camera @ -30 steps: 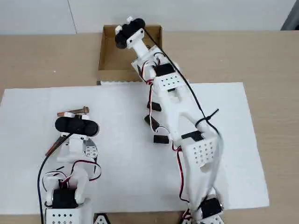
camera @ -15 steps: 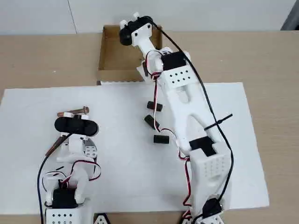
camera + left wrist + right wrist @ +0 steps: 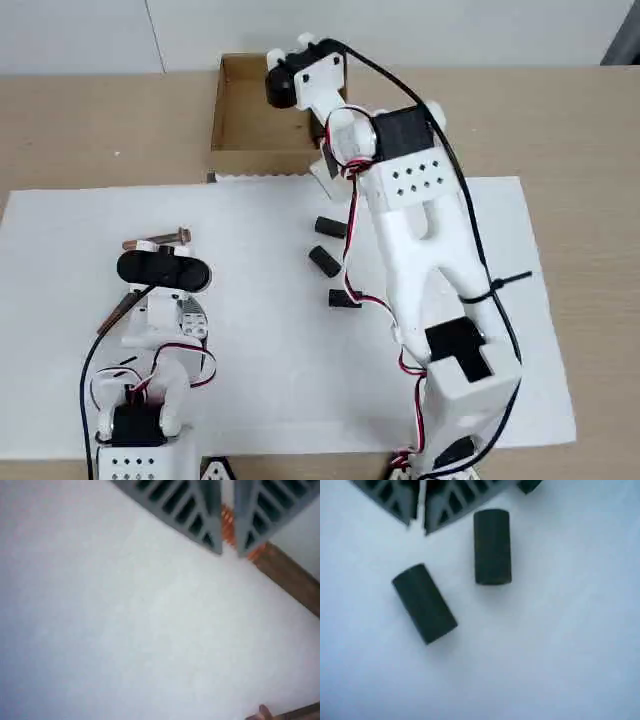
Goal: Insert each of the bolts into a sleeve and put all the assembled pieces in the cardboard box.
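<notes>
Hovering closed near two black sleeves point(image 3: 492, 546) on paper point(image 3: 545, 655), right pincer point(image 3: 419, 524)

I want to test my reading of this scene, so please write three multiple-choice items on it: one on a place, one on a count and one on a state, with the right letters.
1. Where do the black sleeves lie?
A. on bare wood
B. on the white paper
C. on top of an arm

2. How many sleeves does the high view show?
A. one
B. three
C. six

3. How do the two sleeves near the right gripper rest?
A. upright
B. stacked
C. on their sides, apart

Answers:
1 B: the sheet is under all of them.
2 B: three dark cylinders lie in a loose column.
3 C: the right wrist view shows both lying flat with paper between them.
</notes>
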Controlling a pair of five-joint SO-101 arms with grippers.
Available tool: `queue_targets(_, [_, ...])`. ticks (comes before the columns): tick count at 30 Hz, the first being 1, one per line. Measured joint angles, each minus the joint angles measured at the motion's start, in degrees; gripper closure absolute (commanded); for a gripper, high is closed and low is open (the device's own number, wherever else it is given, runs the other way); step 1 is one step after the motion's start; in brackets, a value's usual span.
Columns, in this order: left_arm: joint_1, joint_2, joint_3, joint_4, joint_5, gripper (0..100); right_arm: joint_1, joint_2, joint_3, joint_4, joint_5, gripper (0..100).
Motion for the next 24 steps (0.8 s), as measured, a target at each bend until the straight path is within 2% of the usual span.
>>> queue_targets(6, [0.0, 0.0, 0.0, 0.0, 0.0, 99, -0.7, -1.5, 0.9, 1.2, -2.7, 99.1])
queue_targets(12, [0.0, 0.0, 0.0, 0.0, -0.1, 99, -2.3, -1.5, 10.6, 1.2, -3.2, 98.7])
queue_targets(18, [0.0, 0.0, 0.0, 0.0, -0.1, 99, -2.5, -0.8, 17.7, 1.1, -3.2, 83.1])
queue_targets(24, [0.0, 0.0, 0.0, 0.0, -0.1, 99, -3.1, 4.4, 18.0, -0.4, -3.0, 82.4])
